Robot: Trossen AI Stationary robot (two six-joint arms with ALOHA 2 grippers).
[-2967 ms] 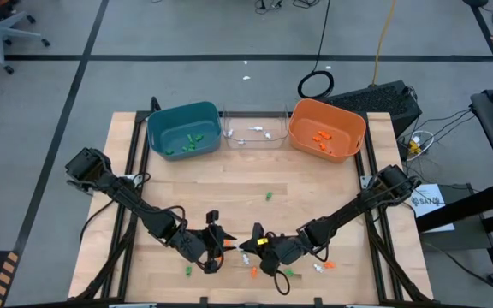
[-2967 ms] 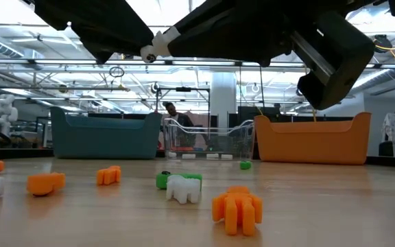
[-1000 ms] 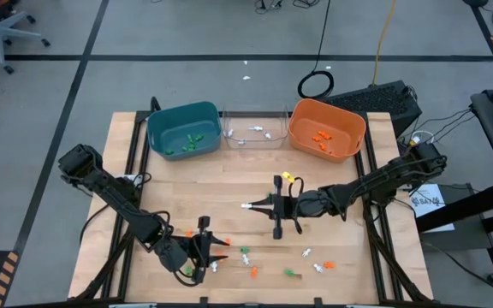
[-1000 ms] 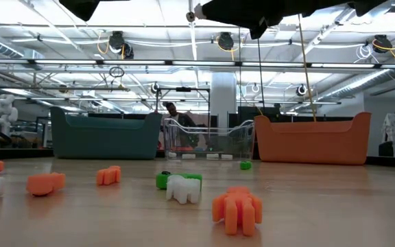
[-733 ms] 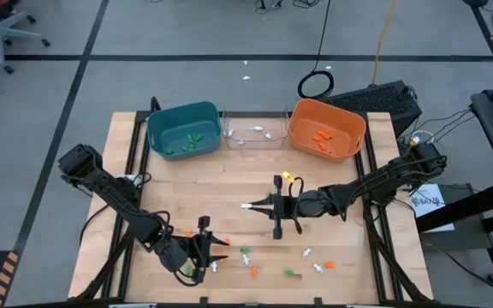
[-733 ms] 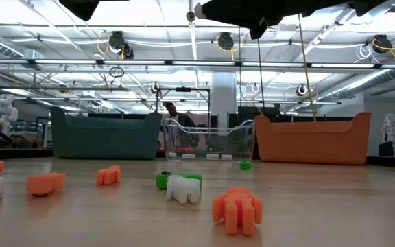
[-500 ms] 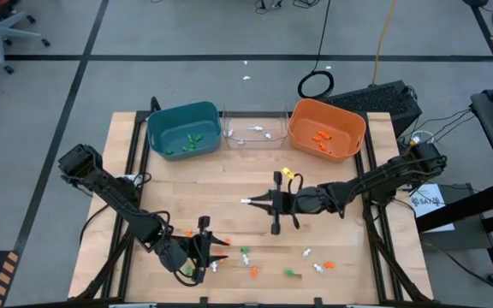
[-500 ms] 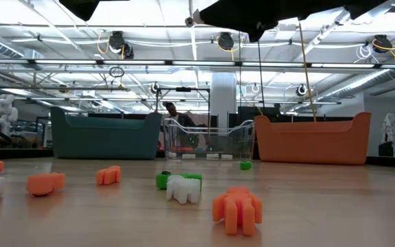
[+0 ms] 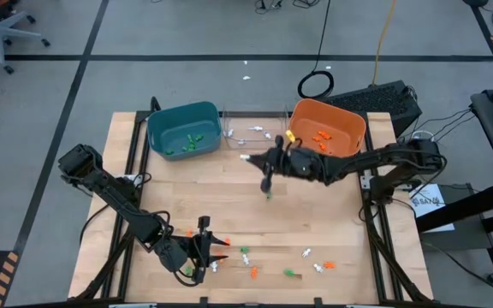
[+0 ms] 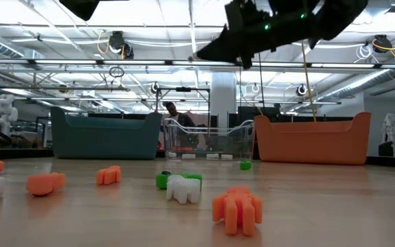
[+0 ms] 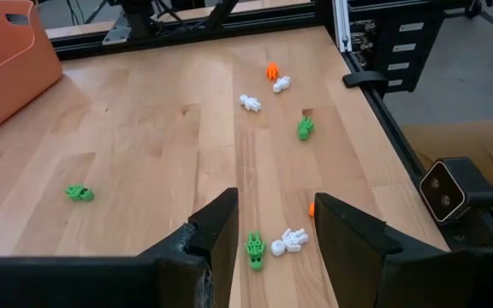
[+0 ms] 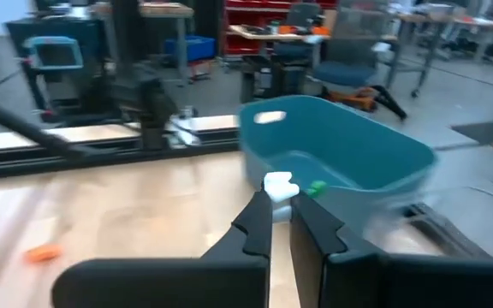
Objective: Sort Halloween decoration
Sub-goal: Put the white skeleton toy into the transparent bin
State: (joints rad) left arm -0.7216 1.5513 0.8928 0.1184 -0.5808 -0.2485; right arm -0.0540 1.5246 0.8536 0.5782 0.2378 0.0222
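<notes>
The right gripper (image 12: 281,204) pinches a tiny white trinket (image 12: 278,186) at its fingertips, held in the air just in front of the clear bin (image 9: 252,128), between the teal bin (image 9: 183,129) and orange bin (image 9: 327,128). More trinkets (image 9: 248,263), orange, green and white, lie scattered along the table's (image 9: 229,205) near edge. The left gripper (image 11: 272,224) hovers low there, jaws apart and empty, over a green trinket (image 11: 254,251) and another white one (image 11: 291,241). The table's middle lies mostly bare.
</notes>
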